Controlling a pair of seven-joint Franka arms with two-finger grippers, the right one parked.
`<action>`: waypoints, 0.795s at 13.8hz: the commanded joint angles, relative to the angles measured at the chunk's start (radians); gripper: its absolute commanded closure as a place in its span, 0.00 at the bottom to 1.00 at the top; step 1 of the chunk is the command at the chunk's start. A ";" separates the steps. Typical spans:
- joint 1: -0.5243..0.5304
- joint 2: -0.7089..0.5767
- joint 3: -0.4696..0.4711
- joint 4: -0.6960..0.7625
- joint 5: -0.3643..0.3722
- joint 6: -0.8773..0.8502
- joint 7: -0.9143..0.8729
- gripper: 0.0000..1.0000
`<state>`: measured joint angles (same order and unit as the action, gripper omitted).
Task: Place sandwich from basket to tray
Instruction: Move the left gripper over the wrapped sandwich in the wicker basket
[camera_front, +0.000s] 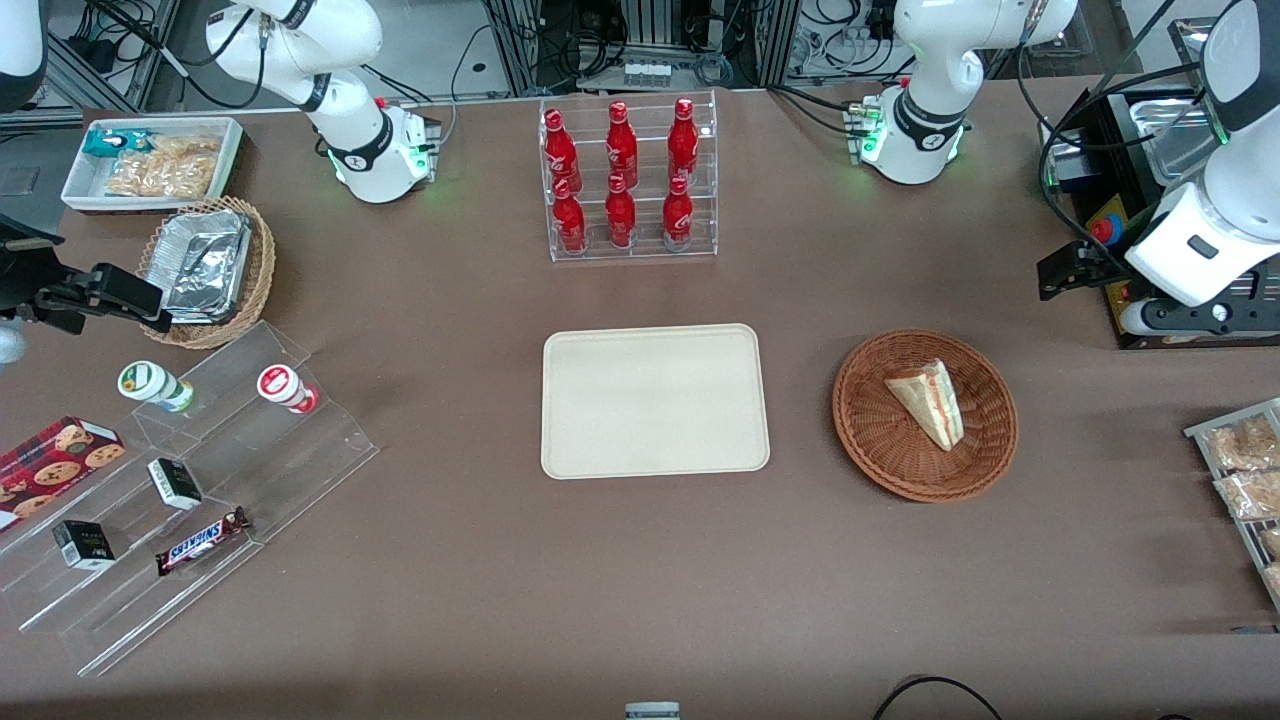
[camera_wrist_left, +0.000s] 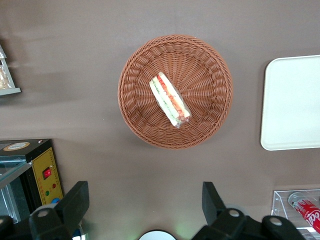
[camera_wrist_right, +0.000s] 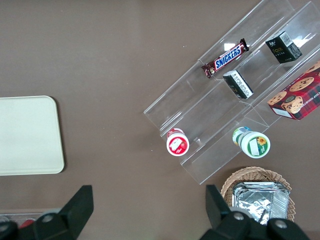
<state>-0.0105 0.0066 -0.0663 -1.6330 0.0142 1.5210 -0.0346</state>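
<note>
Surface: a brown table (camera_front: 640, 600) laid out as a snack counter, with cabling and frames along its farther edge.

Basket (camera_front: 925, 415): round, reddish-brown wicker, standing toward the working arm's end of the table, beside the tray and apart from it.

Sandwich (camera_front: 927, 400): one triangular wedge, pale bread with red and pink filling, lying inside the basket. Untouched, by appearance.

Tray (camera_front: 655, 400): cream, rectangular, rounded corners, at the middle of the table. Nothing lay on it.

Claw (camera_wrist_left: 145, 210): raised well above the table, near the basket and apart from it, farther from the front camera. Fingers (camera_wrist_left: 75, 202) were spread wide and held nothing.

Other stock: a clear rack of red bottles (camera_front: 625, 180) farther from the front camera than the tray.

Progress: judged not yet begun. Reach, grasp, lift, carry and release all remained to do.
</note>
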 joint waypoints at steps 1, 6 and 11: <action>-0.016 -0.004 0.011 0.009 -0.017 -0.025 0.010 0.00; -0.028 0.061 0.003 -0.082 -0.023 -0.013 0.019 0.00; -0.028 0.042 0.003 -0.401 -0.022 0.344 0.010 0.00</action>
<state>-0.0332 0.0922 -0.0692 -1.9054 0.0007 1.7579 -0.0312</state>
